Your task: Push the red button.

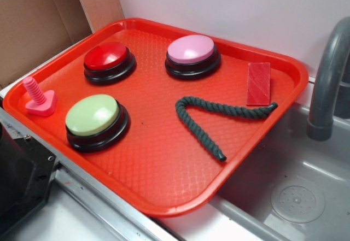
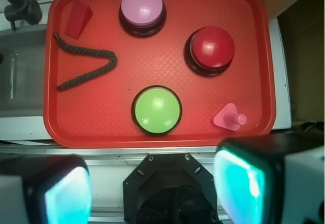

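Nothing done yet: your gripper point(image 2: 152, 188) hangs high off the tray point(image 2: 244, 10), fingers spread apart, touching nothing. Red button point(image 2: 212, 48) sits unpressed, beside the pink button point(image 2: 142, 8). Whole approach and press remain.

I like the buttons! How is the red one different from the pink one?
The red button has a glossy red dome; the pink button has a pale pink one. The red button sits nearer the pink bolt toy; the pink button sits nearer the red block. Both are round, same-sized, on black bases.
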Robot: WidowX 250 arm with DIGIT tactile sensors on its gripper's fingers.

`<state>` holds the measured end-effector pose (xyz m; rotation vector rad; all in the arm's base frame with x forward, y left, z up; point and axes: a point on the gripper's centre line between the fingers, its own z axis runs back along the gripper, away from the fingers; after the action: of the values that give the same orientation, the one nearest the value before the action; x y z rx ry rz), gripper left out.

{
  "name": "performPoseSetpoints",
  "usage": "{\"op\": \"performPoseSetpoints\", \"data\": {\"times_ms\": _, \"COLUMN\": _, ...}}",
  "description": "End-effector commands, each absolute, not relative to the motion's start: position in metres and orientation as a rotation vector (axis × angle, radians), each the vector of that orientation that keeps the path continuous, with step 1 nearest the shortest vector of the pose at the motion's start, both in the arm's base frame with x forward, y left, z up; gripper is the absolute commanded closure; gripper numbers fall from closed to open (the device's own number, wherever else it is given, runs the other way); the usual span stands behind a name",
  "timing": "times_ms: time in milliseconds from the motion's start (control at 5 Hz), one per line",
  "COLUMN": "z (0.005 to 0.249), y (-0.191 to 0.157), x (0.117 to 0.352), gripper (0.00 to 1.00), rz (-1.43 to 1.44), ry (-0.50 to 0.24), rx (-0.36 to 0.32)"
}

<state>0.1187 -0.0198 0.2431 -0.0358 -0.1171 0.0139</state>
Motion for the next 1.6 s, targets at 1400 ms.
{"op": "performPoseSetpoints", "data": {"times_ms": 1400, "z": 0.127, "y": 0.13, "x": 0.192, "gripper": 0.0, "rz": 0.205, "ry": -0.134, "rx": -0.003}}
